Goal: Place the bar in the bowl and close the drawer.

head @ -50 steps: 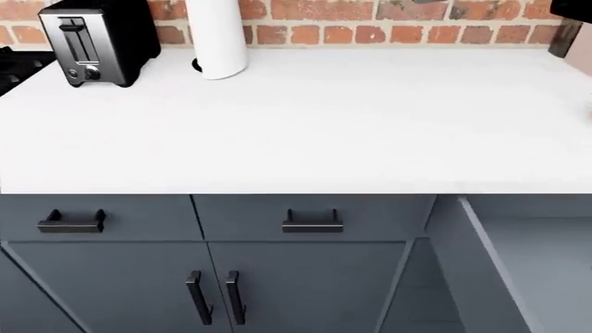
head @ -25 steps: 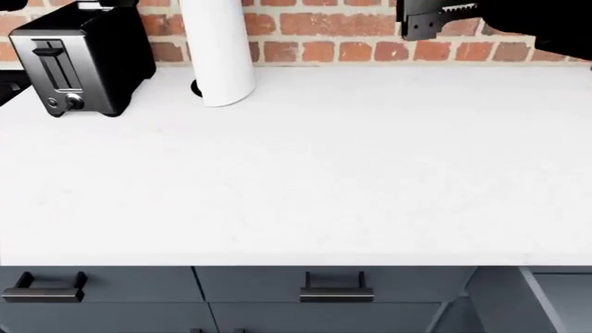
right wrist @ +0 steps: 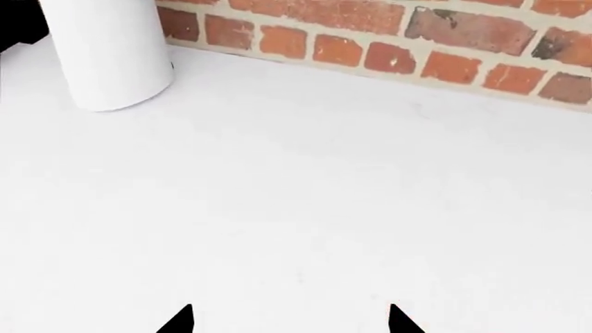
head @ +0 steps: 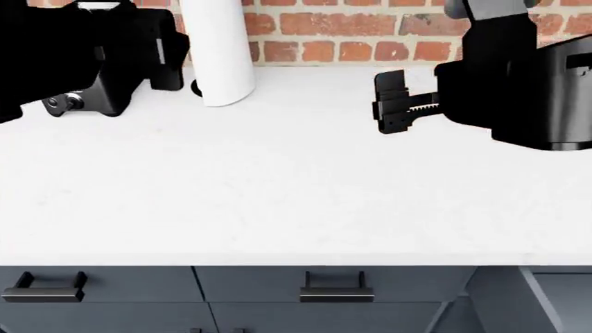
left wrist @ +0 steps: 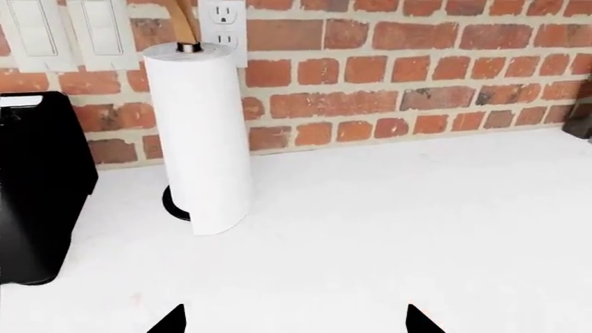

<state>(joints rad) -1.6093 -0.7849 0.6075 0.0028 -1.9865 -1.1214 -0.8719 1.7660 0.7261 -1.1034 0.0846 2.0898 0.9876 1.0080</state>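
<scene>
Both jaws stood apart and empty above the table. The bar and the bowl were not visible; only a corner of the drawer showed at near right. A blind reach could hit the paper roll.

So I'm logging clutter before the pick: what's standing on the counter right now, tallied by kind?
Paper towel roll on its holder: 1
Toaster, mostly hidden behind the left arm: 1
Total: 2
No bar or bowl shows in any view.
</scene>
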